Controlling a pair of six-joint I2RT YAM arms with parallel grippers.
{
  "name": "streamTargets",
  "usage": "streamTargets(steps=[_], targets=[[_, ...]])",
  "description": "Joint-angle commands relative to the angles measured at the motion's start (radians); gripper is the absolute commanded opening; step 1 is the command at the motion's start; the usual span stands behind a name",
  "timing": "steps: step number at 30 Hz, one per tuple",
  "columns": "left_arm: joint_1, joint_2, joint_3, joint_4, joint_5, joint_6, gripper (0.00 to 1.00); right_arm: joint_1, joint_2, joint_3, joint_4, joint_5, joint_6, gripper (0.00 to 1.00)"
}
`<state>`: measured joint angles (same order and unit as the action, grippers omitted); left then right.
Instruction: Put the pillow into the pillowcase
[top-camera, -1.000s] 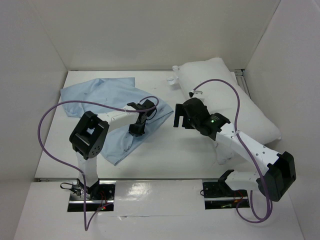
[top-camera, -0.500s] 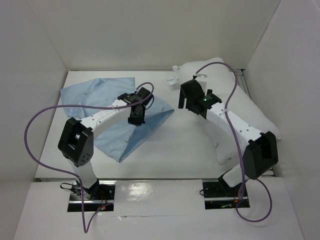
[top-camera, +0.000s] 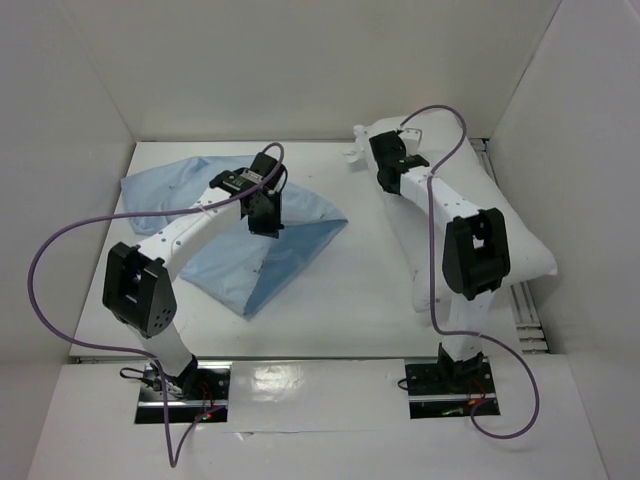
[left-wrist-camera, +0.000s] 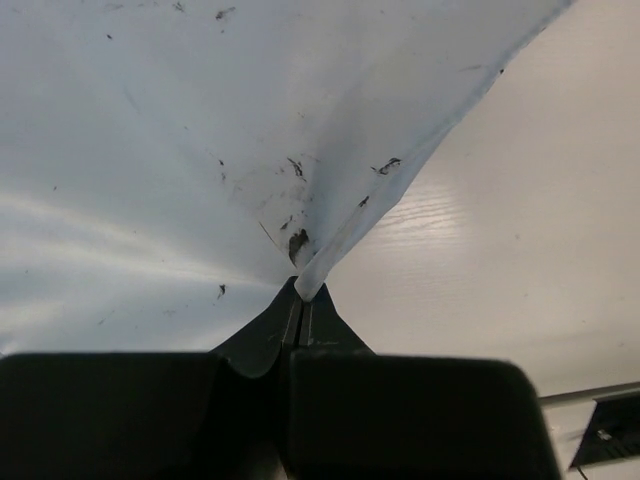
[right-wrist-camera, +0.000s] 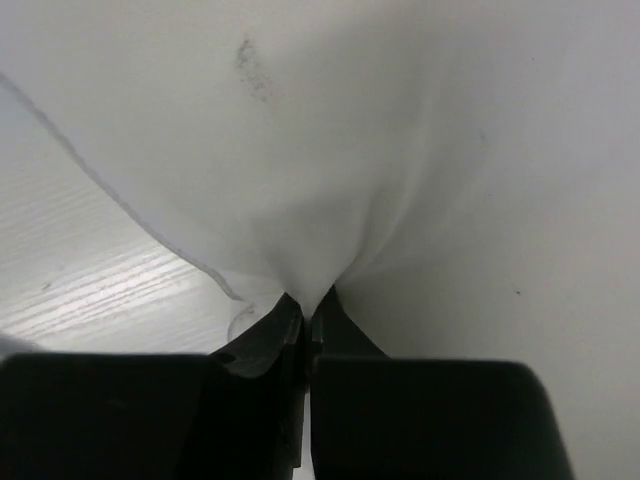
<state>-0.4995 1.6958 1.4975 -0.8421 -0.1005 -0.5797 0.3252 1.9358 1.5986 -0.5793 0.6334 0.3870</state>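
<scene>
The light blue pillowcase (top-camera: 215, 235) lies wrinkled on the table's left half. My left gripper (top-camera: 266, 222) is shut on its fabric near the middle; in the left wrist view an edge of the pillowcase (left-wrist-camera: 150, 150) is pinched between the closed tips of that gripper (left-wrist-camera: 302, 300). The plump white pillow (top-camera: 500, 215) lies along the right side, running from the back to the front right. My right gripper (top-camera: 388, 180) is shut on its far left corner, and the right wrist view shows the pillow (right-wrist-camera: 330, 150) bunched into the closed tips of the right gripper (right-wrist-camera: 310, 312).
White walls close in the table (top-camera: 350, 290) at the back and both sides. A small white tag (top-camera: 350, 154) sticks out at the pillow's back corner. Purple cables loop over both arms. A metal rail (top-camera: 525, 310) runs along the right edge.
Both arms have stretched toward the back. The left gripper has closed on the pillowcase and drawn it back. The right gripper moved from over the table's middle to the pillow's far corner and closed on it.
</scene>
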Motion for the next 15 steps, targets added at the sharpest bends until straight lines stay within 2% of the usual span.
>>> streamTargets(steps=[1,2,3,6,7,10,13,14,15], targets=[[0.044,-0.039,0.046,-0.012,0.087,0.011,0.00,0.028,-0.177,-0.023,0.048,-0.039,-0.042,0.00],[0.056,-0.029,0.046,-0.002,0.102,0.011,0.00,0.028,-0.237,-0.096,0.086,-0.131,-0.042,0.00],[0.074,-0.016,0.055,-0.002,0.128,0.011,0.00,0.028,-0.359,-0.132,0.099,-0.170,-0.030,0.00],[0.111,-0.001,0.064,-0.002,0.137,0.011,0.00,0.080,-0.545,-0.314,0.148,-0.270,-0.008,0.00],[0.124,0.010,0.064,0.009,0.157,0.011,0.00,0.092,-0.654,-0.404,0.159,-0.297,0.001,0.00],[0.182,0.028,0.082,0.018,0.214,0.011,0.00,0.169,-0.814,-0.521,0.115,-0.359,0.010,0.00],[0.248,0.062,0.115,0.028,0.269,0.011,0.00,0.256,-0.894,-0.676,0.082,-0.412,0.053,0.00],[0.266,0.062,0.125,0.028,0.283,0.001,0.00,0.273,-0.929,-0.721,0.067,-0.422,0.084,0.03],[0.283,0.071,0.125,0.041,0.294,-0.012,0.00,0.300,-0.943,-0.730,0.032,-0.411,0.102,0.43]])
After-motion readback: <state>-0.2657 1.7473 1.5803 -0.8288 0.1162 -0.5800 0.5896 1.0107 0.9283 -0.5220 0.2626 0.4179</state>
